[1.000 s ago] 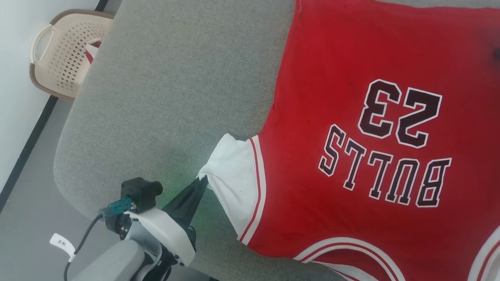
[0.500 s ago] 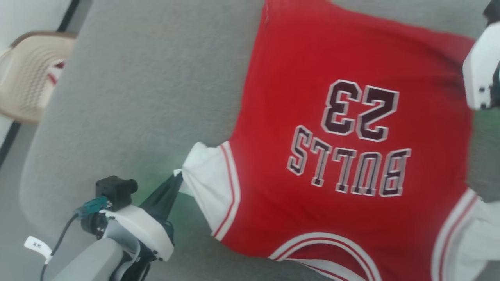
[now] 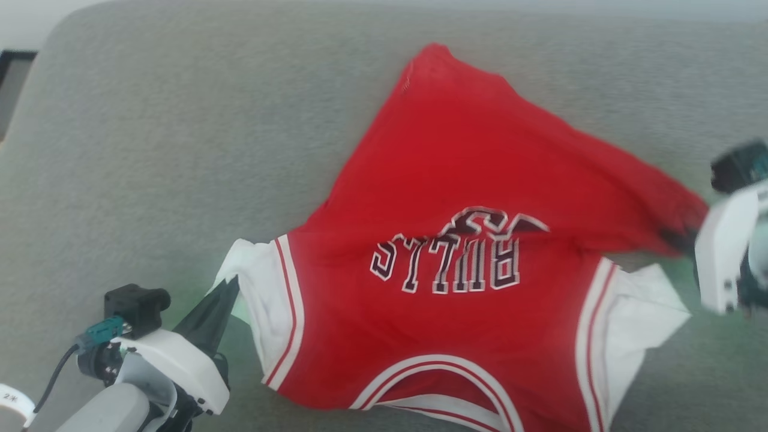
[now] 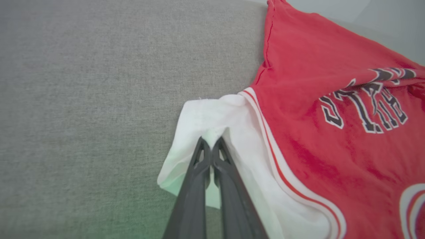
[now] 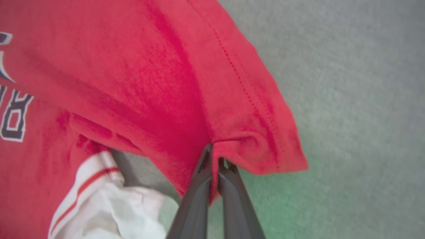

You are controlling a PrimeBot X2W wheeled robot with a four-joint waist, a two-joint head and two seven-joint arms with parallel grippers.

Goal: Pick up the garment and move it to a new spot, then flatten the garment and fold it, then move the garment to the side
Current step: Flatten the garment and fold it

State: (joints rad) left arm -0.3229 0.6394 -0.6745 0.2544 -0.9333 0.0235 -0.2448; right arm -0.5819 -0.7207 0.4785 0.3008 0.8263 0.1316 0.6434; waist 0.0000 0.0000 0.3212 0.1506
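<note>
The garment (image 3: 456, 336), a red shirt with white sleeves and "BULLS" lettering, lies on a grey padded surface (image 3: 180, 150). My left gripper (image 3: 231, 282) is at the lower left, shut on the edge of the white sleeve (image 3: 255, 300). The left wrist view shows that gripper (image 4: 210, 143) pinching the white cloth (image 4: 199, 113). My right gripper (image 3: 681, 240) is at the right edge, shut on a red hem corner. That corner is drawn over the garment's body, so the far half rises in a fold. In the right wrist view the gripper (image 5: 215, 151) bites the stitched hem (image 5: 259, 132).
The grey surface extends widely to the left of the garment and beyond it. Its rounded far-left corner (image 3: 54, 30) meets a pale wall and a dark floor strip (image 3: 12, 66). The other white sleeve (image 3: 648, 306) lies loose below my right gripper.
The head camera has swung, and the basket has left the picture. My right gripper came in, shut on the hem corner and pulled it over the number. My left gripper keeps holding the sleeve.
</note>
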